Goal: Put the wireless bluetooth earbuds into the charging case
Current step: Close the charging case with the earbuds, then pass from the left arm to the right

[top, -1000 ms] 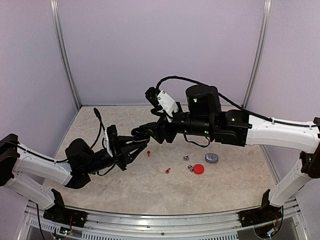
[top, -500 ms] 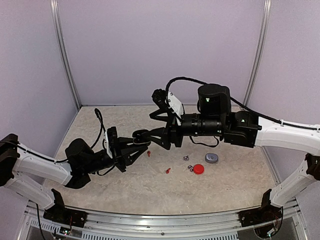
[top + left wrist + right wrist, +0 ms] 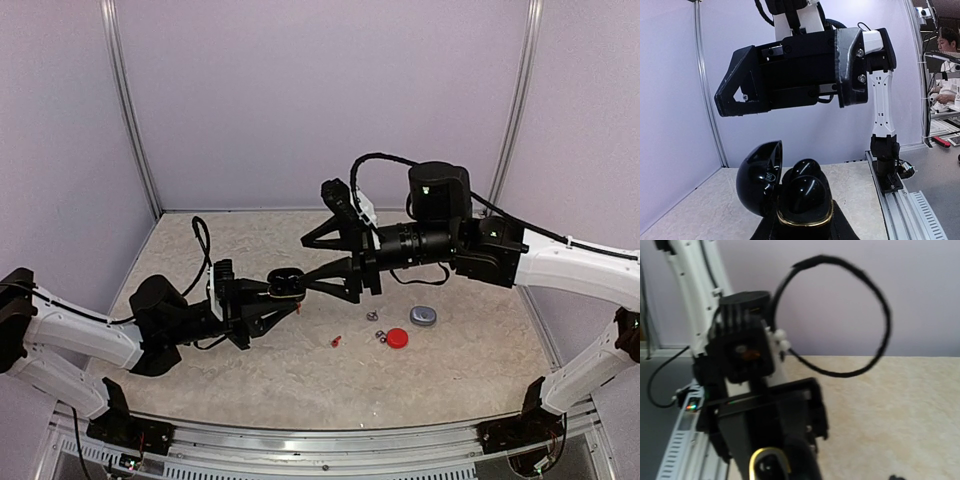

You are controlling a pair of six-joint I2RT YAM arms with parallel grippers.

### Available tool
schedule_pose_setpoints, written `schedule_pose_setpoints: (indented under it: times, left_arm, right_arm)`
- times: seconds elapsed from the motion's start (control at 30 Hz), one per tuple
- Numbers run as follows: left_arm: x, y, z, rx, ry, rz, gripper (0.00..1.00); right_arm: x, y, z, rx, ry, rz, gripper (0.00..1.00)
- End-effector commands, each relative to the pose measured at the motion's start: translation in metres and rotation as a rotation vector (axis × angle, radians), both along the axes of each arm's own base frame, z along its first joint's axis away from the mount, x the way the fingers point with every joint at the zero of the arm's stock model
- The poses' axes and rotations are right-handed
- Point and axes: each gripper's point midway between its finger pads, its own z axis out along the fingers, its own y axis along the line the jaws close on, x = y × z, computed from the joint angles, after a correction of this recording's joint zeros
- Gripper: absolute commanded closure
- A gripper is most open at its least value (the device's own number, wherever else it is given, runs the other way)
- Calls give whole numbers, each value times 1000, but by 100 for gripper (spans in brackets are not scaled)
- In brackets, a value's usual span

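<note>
Two pincers meet mid-air: the left pincer [image 3: 275, 300] clenches the black charging case [image 3: 285, 281], hinged open seemingly for loading, while the right pincer [image 3: 306, 266] at three o'clock gapes released.

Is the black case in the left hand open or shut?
Open. The black case has its lid swung back to one side, gold rim exposed.

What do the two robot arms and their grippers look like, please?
Both the left arm and the right arm have white link shells and black joint housings. The left gripper and the right gripper are black, each with two tapered, triangular fingers. A black cable loops above the right wrist, and a second black cable arcs above the left forearm. A white bracket sits behind the right gripper.
</note>
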Motion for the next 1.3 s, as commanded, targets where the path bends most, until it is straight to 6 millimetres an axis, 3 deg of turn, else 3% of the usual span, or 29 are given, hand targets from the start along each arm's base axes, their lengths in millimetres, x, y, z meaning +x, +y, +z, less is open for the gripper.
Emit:
schedule_pose_setpoints:
  times: [0.0,0.23,0.8,1.27]
  left_arm:
    - [-6,-3,19,-36,-28,-31,100]
    - [-5,-5,21,-38,-29,-29,100]
    - [9,-5,17,-37,28,14,100]
    - [5,-5,19,-40,26,-15,100]
  right_arm:
    - [-10,6,-14,-30,48,82,24]
    - [-12,14,-29,-81,93,119,28]
    - [-39,6,-15,-43,12,190,36]
    - [-31,6,-29,-86,19,132,48]
